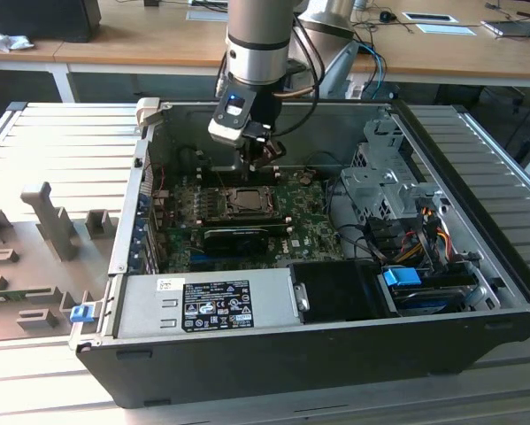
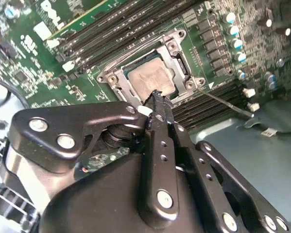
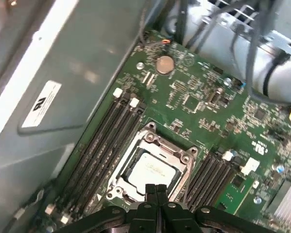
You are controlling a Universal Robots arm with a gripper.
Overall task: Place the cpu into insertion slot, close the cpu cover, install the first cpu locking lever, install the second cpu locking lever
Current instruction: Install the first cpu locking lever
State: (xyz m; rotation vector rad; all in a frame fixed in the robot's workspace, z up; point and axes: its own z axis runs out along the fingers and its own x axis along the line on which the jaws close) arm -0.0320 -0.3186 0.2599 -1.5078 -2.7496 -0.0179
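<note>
The cpu (image 2: 152, 80) (image 3: 152, 171) lies flat in the insertion slot (image 1: 245, 200) in the middle of the green motherboard (image 1: 304, 212). The silvery cpu cover (image 2: 177, 47) (image 3: 157, 141) lies down around it as a frame. From one socket corner a thin metal locking lever (image 2: 224, 101) sticks out over the memory slots. My gripper (image 2: 157, 96) (image 3: 155, 188) (image 1: 263, 161) hangs just above the socket's edge. Its fingers are shut together with nothing between them.
Long black memory slots (image 3: 104, 141) (image 2: 111, 36) flank the socket on both sides. Inside the open computer case stand a grey power supply (image 1: 207, 301), a metal drive cage (image 1: 380, 181) and bundled cables (image 1: 415, 235). The case wall (image 3: 48, 97) stands close beside the board.
</note>
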